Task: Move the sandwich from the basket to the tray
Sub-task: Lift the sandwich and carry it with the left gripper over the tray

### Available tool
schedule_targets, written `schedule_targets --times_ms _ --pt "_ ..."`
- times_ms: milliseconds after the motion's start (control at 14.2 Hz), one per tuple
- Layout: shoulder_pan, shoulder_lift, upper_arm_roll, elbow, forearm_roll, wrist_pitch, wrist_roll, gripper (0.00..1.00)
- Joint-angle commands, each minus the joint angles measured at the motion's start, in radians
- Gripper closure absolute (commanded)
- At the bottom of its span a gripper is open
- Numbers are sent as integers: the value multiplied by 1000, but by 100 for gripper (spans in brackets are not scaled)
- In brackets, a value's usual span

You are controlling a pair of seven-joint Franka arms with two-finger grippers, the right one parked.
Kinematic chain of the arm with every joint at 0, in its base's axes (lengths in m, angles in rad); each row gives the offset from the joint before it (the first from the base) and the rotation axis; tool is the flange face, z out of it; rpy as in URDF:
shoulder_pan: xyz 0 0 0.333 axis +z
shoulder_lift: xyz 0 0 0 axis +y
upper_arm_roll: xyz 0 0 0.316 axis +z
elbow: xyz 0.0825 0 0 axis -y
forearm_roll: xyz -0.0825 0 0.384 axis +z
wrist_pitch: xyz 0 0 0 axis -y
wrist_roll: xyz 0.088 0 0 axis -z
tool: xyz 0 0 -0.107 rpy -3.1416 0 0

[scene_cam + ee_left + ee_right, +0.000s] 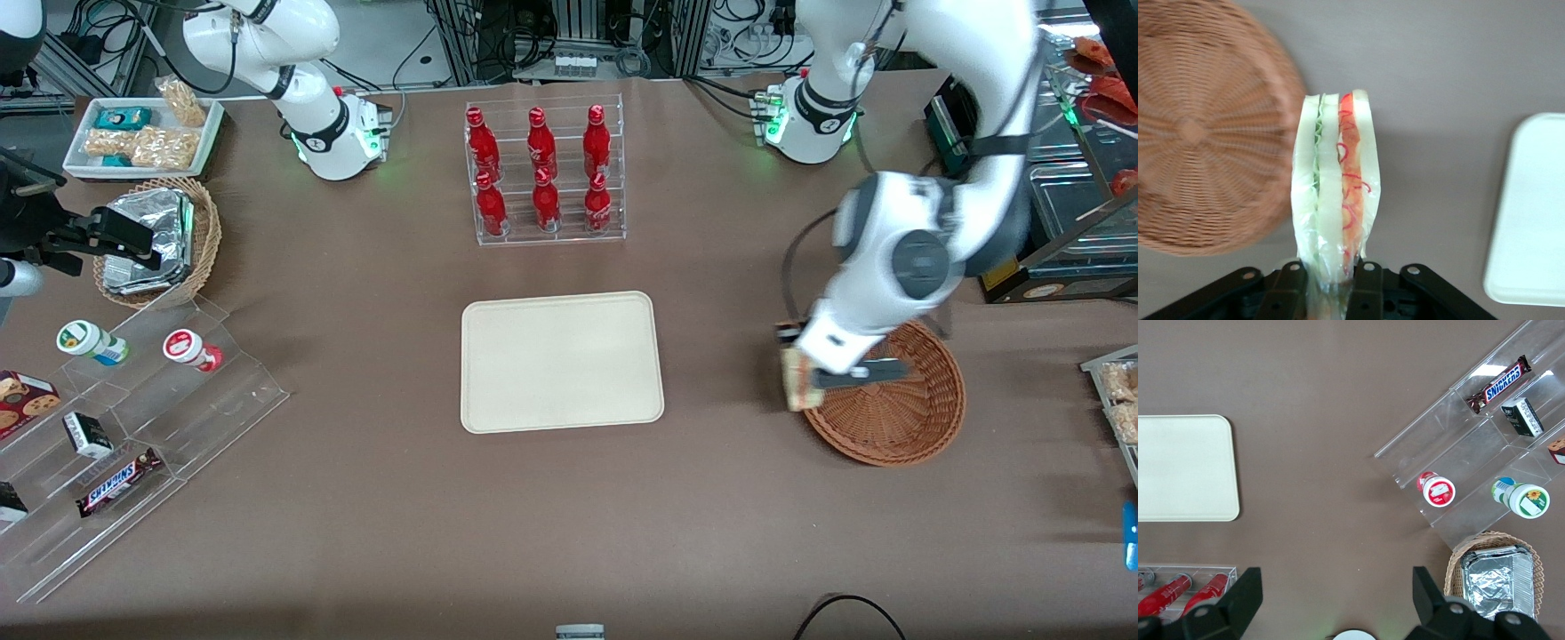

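Note:
The sandwich (1336,193), a clear-wrapped wedge of white bread with red and pale green filling, hangs lifted above the brown table beside the basket's rim. My left gripper (1328,283) is shut on its lower end. In the front view the gripper (813,380) holds the sandwich (794,380) at the edge of the reddish-brown wicker basket (916,409), on the side facing the tray. The basket (1198,127) looks bare inside. The flat cream tray (561,361) lies at the table's middle with nothing on it; its corner (1528,213) shows in the wrist view.
A clear rack of red bottles (543,173) stands farther from the front camera than the tray. Toward the parked arm's end are a tan basket of foil packets (151,240), a white snack tray (142,133) and a clear stepped stand (124,427) with snacks.

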Motion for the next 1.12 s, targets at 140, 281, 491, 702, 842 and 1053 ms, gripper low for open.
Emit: schedule_targets --times_ms 140,281,491,702,842,1053 --pt "-203 182 12 192 -36 14 -178 100" --pt "-274 236 12 244 -129 58 -198 100" --pt "-370 326 12 321 -165 135 -290 100" --pt "-441 397 14 368 -164 201 -364 100" --pt "-470 437 14 416 -160 209 -410 100" --pt "-486 492 14 480 -156 209 -465 100"
